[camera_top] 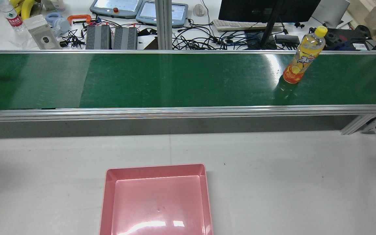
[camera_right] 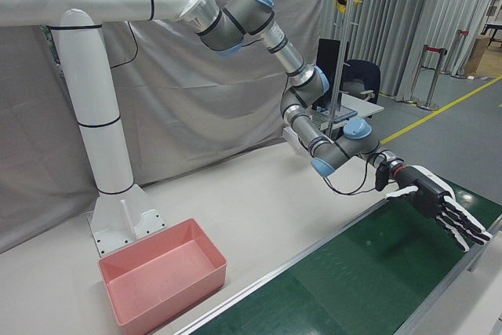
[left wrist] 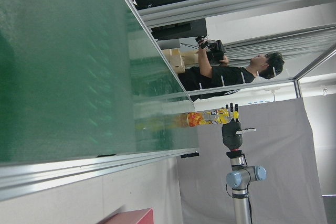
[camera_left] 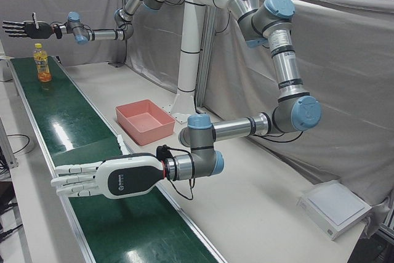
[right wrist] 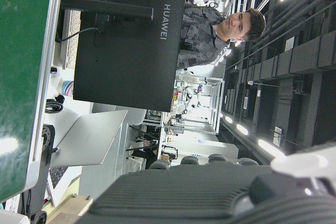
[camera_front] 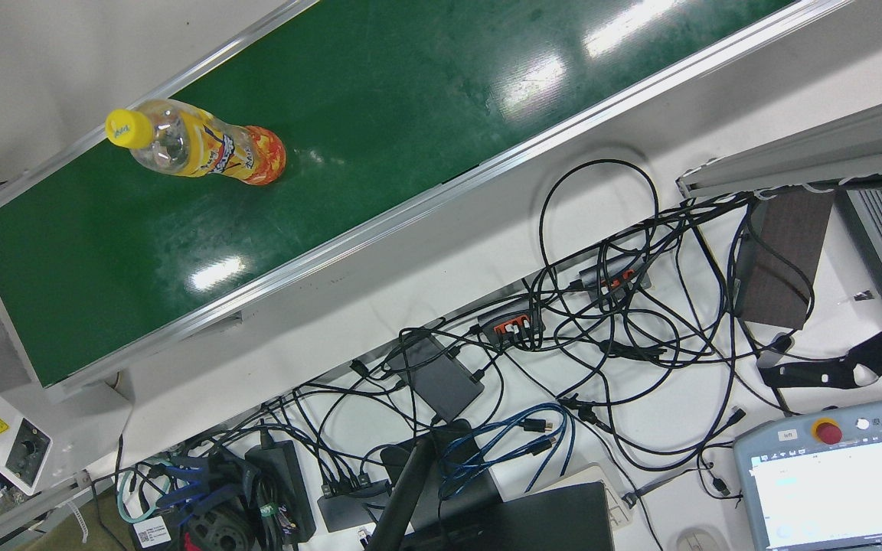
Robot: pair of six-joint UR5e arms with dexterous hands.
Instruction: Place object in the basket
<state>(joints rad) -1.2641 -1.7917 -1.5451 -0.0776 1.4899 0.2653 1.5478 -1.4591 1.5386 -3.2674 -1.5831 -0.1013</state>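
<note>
I see the bottle standing upright on the green conveyor belt, toward the upper right of the rear view and the upper left of the front view, its yellow cap up and orange drink filling only the lower part of it. The pink basket sits empty at the bottom centre of the rear view, on the white table, well apart from the bottle. My right hand hangs at the upper left of the left-front view, above and just behind the bottle, fingers stretched flat and holding nothing. My left hand hovers over the belt at the lower left of that view, also spread and empty, far from the bottle. I judge the bottle fairly light for its width, since it looks far from full, with thin plastic walls that give a little and a glossy label that could slip. It is tall and narrow, so a nudge near the cap would likely topple it. I would wrap my right fingers around the labelled middle, where the body is straight.
</note>
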